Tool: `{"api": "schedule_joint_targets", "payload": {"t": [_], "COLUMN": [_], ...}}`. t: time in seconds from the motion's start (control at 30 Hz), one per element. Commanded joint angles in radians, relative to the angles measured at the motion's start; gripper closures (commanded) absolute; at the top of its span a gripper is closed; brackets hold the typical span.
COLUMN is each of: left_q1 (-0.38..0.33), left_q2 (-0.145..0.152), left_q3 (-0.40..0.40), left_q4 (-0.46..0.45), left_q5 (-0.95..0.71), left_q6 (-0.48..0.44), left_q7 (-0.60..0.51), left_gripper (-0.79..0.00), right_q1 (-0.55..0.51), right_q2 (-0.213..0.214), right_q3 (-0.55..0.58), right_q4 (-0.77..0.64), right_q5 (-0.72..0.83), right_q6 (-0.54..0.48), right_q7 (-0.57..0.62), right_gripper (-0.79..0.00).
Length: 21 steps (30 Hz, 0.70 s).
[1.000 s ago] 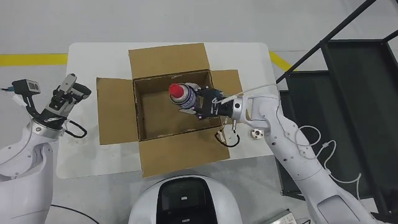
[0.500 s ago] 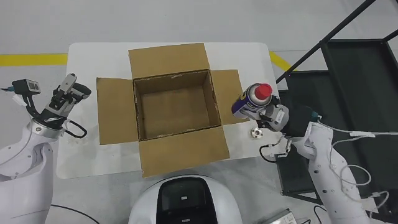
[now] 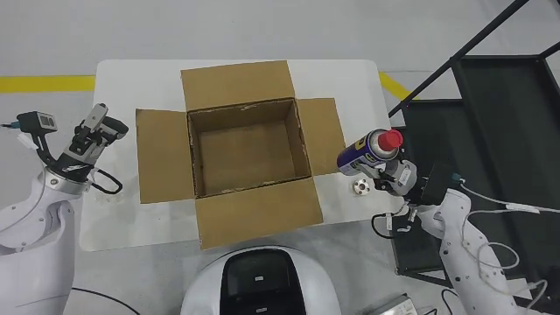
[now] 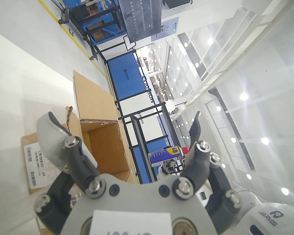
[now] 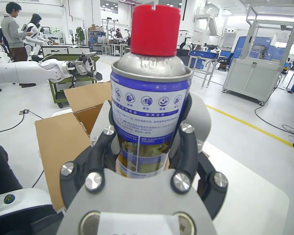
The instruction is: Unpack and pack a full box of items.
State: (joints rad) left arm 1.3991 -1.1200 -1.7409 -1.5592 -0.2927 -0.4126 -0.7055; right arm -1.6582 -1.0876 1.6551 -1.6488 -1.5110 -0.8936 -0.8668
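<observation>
An open cardboard box (image 3: 249,144) stands in the middle of the white table (image 3: 131,79) with its flaps spread, and its inside looks bare. My right gripper (image 3: 385,171) is shut on a blue spray can with a red cap (image 3: 370,149), held above the table's right edge, beyond the box's right flap. In the right wrist view the can (image 5: 149,99) sits between the fingers (image 5: 198,113), the box (image 5: 61,135) behind it. My left gripper (image 3: 105,127) hangs open at the table's left edge; its wrist view shows the box (image 4: 100,143) and the far can (image 4: 165,154).
A small white round part (image 3: 360,188) lies on the table near the right gripper. A black metal frame (image 3: 490,140) stands close to the table's right side.
The right gripper lifted the spray can out of the box and carried it right, past the right flap to the table's edge. The left arm stayed still.
</observation>
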Motion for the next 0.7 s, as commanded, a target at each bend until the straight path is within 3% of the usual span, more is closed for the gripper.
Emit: {"api": "schedule_joint_targets", "payload": {"t": [0.0, 0.27, 0.5, 0.67], "left_q1": [0.0, 0.0, 0.0, 0.0], "left_q2": [0.0, 0.0, 0.0, 0.0], "left_q3": [0.0, 0.0, 0.0, 0.0], "left_q4": [0.0, 0.0, 0.0, 0.0], "left_q5": [0.0, 0.0, 0.0, 0.0], "left_q6": [0.0, 0.0, 0.0, 0.0], "left_q7": [0.0, 0.0, 0.0, 0.0], "left_gripper": [-0.785, -0.785, -0.785, -0.785], "right_q1": [0.0, -0.043, -0.094, -0.053], "right_q2": [0.0, 0.001, 0.004, -0.001], "right_q3": [0.0, 0.02, 0.047, 0.011], "right_q4": [0.0, 0.045, 0.238, 0.406], "right_q5": [0.0, 0.0, -0.025, -0.016], "right_q6": [0.0, 0.064, 0.162, 0.218], "right_q7": [0.0, -0.025, -0.222, -0.277], "right_gripper": [0.0, 0.0, 0.0, 0.0]}}
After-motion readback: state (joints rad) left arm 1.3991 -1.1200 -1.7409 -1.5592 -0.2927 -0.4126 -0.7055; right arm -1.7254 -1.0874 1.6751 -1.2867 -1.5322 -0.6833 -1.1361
